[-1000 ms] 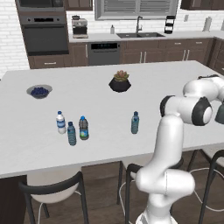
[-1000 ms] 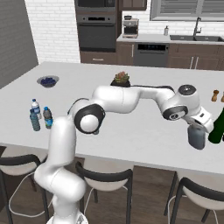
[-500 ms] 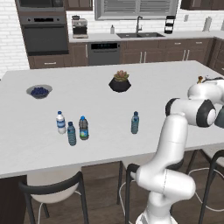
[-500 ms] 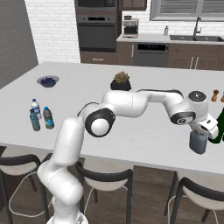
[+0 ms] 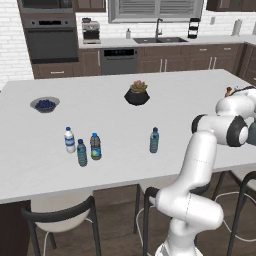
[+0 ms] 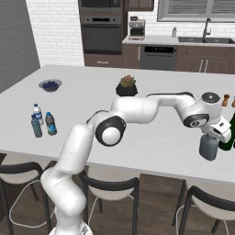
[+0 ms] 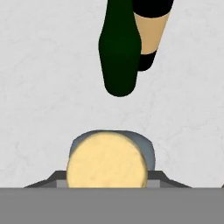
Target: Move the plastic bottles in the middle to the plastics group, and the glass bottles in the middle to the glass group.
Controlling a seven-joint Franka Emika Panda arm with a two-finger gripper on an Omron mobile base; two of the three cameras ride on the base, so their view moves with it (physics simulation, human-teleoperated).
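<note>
My gripper [image 6: 215, 134] is shut on the neck of the glass bottle [image 6: 208, 148], a broad grey-blue one, at the counter's right end. In the hand view its tan stopper [image 7: 106, 161] sits between the jaws, with the grey-blue shoulder [image 7: 148, 149] showing beside it. I cannot tell whether its base touches the counter. A pale blue plastic bottle [image 5: 154, 140] stands alone mid-counter. On the left stand a blue-capped clear bottle [image 5: 69, 139], a slim teal-blue one [image 5: 81, 153] and a dark-labelled one [image 5: 95, 146], close together.
A dark green bottle [image 7: 119, 48] and a tan-labelled dark bottle [image 7: 151, 31] stand just beyond the held one. A potted succulent [image 5: 137, 94] sits mid-counter at the back and a bowl of blueberries [image 5: 44, 104] at the far left. Stools line the near edge.
The arm has swung further right and slightly down with the glass bottle, bringing it close beside the dark green bottle. The plastic bottles have not moved.
</note>
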